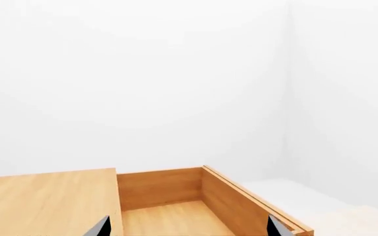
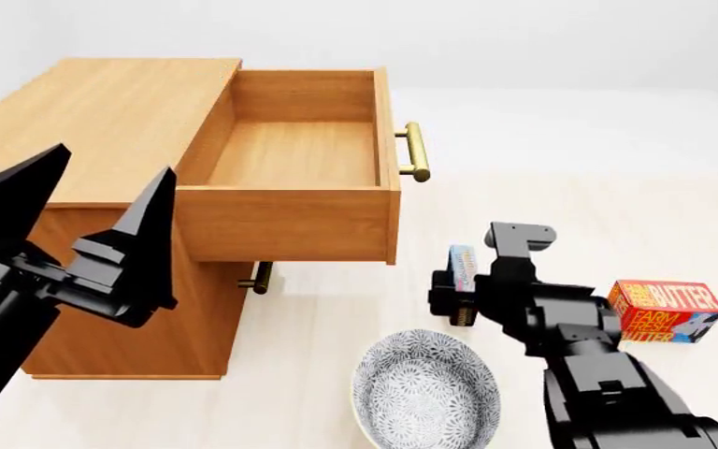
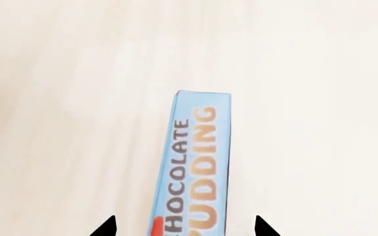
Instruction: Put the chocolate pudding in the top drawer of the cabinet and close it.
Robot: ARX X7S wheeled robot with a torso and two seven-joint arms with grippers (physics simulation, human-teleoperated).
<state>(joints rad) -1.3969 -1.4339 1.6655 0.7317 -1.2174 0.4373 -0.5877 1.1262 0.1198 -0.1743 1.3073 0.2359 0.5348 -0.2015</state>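
top drawer (image 2: 287,154) of cabinet (image 2: 97,122) pulled fully out, inside bare. chocolate pudding (image 3: 194,162) upright on pale floor right of cabinet, beside patterned bowl (image 2: 426,388). right gripper (image 3: 185,227) spread wide, fingertips flanking box, apparently not touching, though contact hard to judge. left gripper (image 2: 104,220) spread wide, holding nothing, raised above cabinet's front left. butter box (image 2: 665,311) lies farther right.

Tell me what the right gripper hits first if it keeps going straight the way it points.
Most likely the chocolate pudding: in the wrist view the right gripper has its fingertips either side of the box's light blue edge. Whether they already touch it is unclear.
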